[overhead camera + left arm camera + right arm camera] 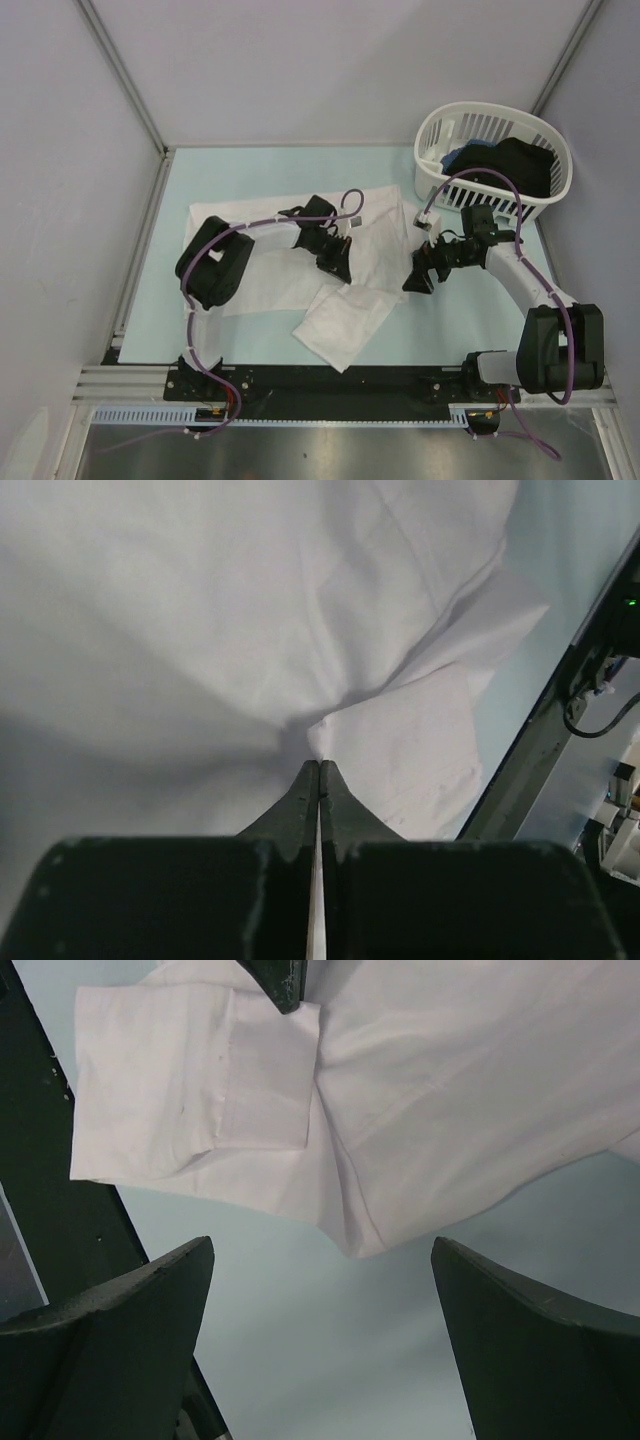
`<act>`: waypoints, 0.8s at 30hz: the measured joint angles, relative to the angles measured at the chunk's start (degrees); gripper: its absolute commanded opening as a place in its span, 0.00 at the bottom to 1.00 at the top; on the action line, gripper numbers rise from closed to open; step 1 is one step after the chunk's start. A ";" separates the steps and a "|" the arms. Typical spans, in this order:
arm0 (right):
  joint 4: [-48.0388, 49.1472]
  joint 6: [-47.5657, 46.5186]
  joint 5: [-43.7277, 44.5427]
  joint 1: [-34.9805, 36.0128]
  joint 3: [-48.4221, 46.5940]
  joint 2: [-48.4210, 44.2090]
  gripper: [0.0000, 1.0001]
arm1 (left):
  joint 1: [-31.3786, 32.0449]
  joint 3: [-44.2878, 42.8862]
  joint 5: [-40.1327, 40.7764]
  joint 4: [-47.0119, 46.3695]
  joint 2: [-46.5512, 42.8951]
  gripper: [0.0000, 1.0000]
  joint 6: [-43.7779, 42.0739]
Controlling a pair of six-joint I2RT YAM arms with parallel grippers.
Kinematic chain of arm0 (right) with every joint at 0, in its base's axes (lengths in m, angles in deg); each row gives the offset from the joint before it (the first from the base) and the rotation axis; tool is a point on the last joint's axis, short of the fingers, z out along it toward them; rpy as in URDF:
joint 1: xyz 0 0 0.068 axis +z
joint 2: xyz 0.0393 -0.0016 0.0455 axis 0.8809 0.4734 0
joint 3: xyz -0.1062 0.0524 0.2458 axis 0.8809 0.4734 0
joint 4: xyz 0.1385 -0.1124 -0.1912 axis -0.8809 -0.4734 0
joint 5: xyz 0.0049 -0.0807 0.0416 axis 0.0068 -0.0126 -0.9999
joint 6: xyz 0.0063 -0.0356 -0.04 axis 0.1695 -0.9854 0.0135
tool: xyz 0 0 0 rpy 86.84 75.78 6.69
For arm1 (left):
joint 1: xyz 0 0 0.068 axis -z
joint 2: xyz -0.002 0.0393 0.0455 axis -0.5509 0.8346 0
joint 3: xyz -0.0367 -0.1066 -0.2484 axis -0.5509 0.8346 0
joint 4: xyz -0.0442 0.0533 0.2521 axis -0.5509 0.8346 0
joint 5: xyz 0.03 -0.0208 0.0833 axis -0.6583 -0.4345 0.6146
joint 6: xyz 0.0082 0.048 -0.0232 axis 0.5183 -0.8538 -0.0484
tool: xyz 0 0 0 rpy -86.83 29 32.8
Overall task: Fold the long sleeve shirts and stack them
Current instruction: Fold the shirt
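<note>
White cloth long sleeve shirt (340,320) lies mid-frame; left claw (335,262) clenches its fold, right claw (418,278) gapes beside its right edge.

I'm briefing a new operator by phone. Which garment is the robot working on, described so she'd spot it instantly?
Start at the pale green table: across its middle lies the thin white long sleeve shirt. Unlike the dark clothes piled in the white plastic slatted basket at the far right corner, it is pale and spread out, with the left gripper shut on it.
</note>
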 measured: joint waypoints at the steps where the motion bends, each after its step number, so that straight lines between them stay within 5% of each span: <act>1: 0.07 0.00 -0.22 0.00 -0.02 0.07 0.96 | -0.02 -0.13 -0.44 0.09 -0.37 0.00 -0.31; 11: 5.38 6.75 -4.20 -0.11 -3.17 3.08 1.00 | -2.23 -6.80 -4.55 0.59 -13.38 0.00 -6.91; 18: 21.00 18.36 -8.24 -0.20 -0.33 -0.31 1.00 | -6.38 -12.39 -6.64 -1.90 -17.73 0.00 -11.52; 24: 29.33 17.46 -9.27 0.72 5.60 -5.07 1.00 | -9.14 -16.83 -7.10 -4.81 -17.99 0.00 -11.80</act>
